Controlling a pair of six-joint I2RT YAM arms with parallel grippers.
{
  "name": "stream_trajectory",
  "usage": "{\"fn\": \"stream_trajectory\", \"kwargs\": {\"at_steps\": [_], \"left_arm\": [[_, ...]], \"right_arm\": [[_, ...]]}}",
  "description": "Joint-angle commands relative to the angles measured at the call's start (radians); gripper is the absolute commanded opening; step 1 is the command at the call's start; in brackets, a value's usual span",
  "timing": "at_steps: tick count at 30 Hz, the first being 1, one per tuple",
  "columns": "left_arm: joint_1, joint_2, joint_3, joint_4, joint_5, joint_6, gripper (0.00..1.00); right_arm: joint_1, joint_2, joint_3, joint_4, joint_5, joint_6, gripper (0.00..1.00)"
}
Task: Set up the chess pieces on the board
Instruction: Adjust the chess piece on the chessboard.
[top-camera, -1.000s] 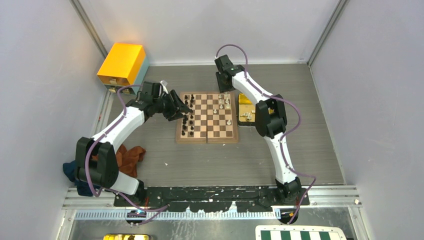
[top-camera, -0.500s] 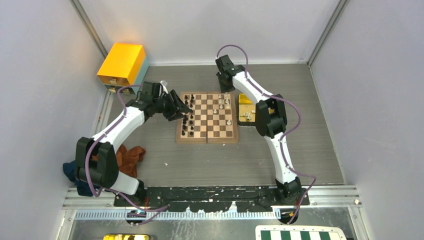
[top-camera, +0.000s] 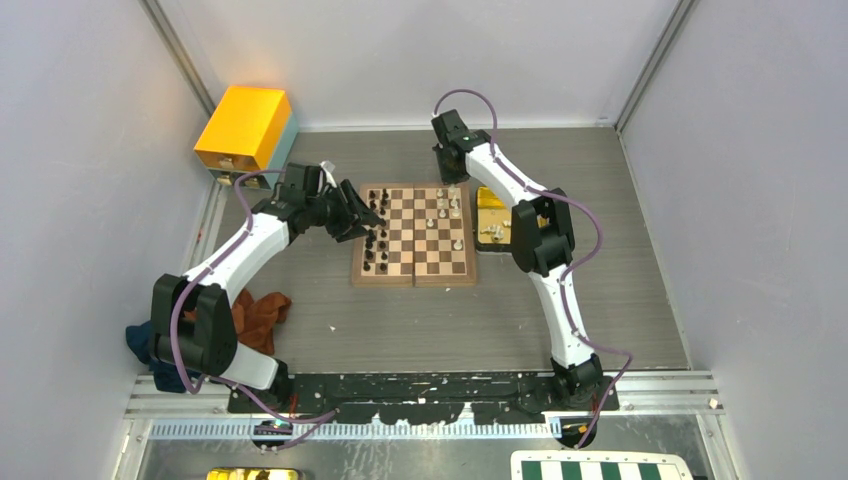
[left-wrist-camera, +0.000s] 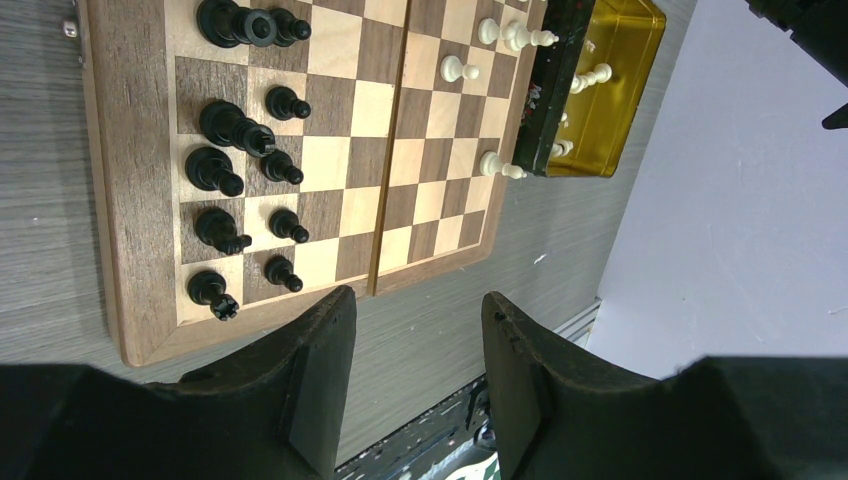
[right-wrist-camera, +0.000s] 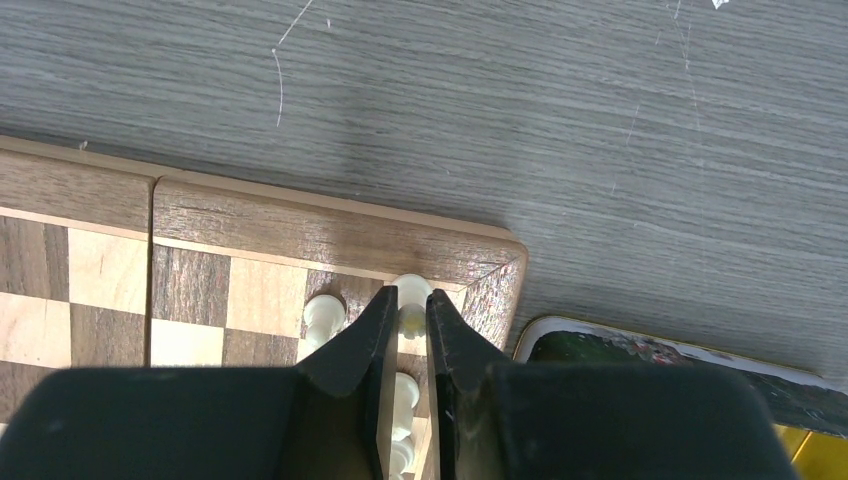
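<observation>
The left arm (top-camera: 245, 245) bends out and forward, its left gripper (left-wrist-camera: 415, 305) low at the left edge of the wooden chessboard (top-camera: 414, 276), fingers spread on nothing. The chessboard lies mid-table, dark and light brown squares in a brown frame, with about fifteen black pieces (left-wrist-camera: 235, 125) in two columns on its left side and roughly six cream-white pieces (top-camera: 443, 210) on its right half. The right arm (top-camera: 545, 235) stretches far forward, and the right gripper (right-wrist-camera: 407, 305) pinches one cream-white corner piece (right-wrist-camera: 410, 288) on the far right corner square.

On the board (top-camera: 430, 262) stand chess pieces (top-camera: 372, 250); tray (top-camera: 489, 203) lies right.
</observation>
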Motion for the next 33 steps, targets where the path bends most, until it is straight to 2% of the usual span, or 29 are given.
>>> {"fn": "stream_trajectory", "kwargs": {"at_steps": [1,14,33], "left_arm": [[0.006,-0.007,0.011,0.036,0.023,0.005,0.5],[0.006,-0.024,0.002,0.036,0.023,0.003,0.5],[0.006,-0.045,-0.013,0.037,0.022,-0.005,0.5]], "right_arm": [[-0.002,-0.052,-0.025,0.021,-0.008,0.013,0.14],[-0.001,-0.102,-0.079,0.028,0.002,0.021,0.12],[0.001,-0.124,-0.113,0.022,0.006,0.021,0.14]]}}
